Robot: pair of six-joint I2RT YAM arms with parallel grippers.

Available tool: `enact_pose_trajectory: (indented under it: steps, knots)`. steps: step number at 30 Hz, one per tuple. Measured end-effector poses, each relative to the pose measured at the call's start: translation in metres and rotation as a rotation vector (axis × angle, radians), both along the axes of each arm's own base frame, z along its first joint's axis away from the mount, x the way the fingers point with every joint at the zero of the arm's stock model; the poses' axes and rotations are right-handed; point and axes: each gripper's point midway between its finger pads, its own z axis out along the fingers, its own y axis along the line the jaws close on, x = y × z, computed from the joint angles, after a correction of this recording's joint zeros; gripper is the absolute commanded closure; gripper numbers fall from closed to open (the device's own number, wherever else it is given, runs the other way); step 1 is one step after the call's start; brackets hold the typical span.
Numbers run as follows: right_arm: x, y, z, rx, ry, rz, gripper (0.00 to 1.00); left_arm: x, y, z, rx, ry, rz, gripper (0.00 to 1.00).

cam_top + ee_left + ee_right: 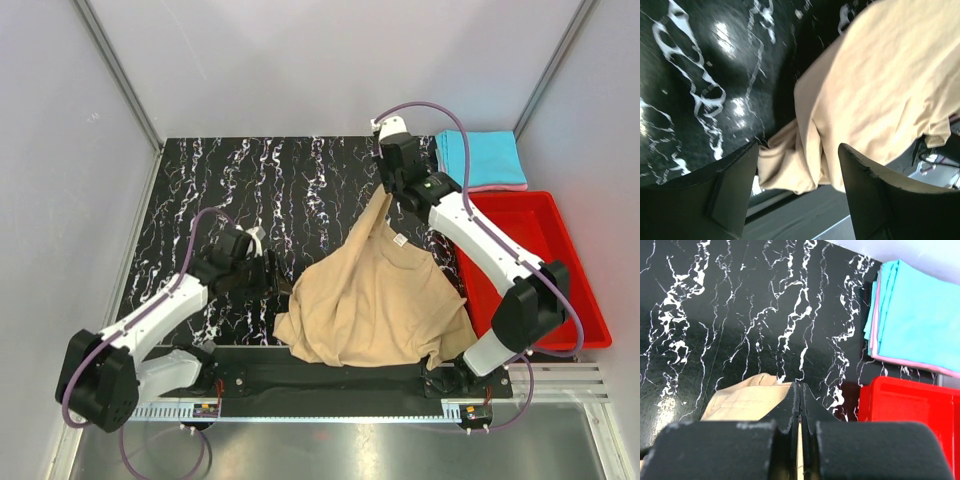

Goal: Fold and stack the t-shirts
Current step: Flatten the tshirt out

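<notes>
Two claws work one tan t-shirt (370, 300). The right claw (387, 198) has its fingers pressed together, pinching a raised edge of the shirt, close to the neck label. From that claw the cloth falls in a peak toward the arm bases and spreads rumpled over the black marbled table (250, 180). The left claw (264, 274) stands spread with nothing in it; a bunched fold of the shirt lies just ahead of its fingers. A folded cyan t-shirt (480, 155) lies on a pink t-shirt (495, 187) to the right claw's right. A red plastic bin (570, 250) sits nearer the bases than that stack.
</notes>
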Motion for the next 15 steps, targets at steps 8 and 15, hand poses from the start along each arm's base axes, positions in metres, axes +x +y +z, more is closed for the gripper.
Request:
enact_pose_trajectory:
  steps: [8,15]
  knots:
    - [0.006,-0.039,0.005,0.056,0.011,-0.11,1.0,-0.044,-0.027,0.016,-0.021,-0.086,-0.148,0.27]
    - [0.01,-0.055,0.022,0.114,-0.003,-0.171,1.0,-0.058,-0.028,-0.018,0.03,0.006,-0.135,0.21]
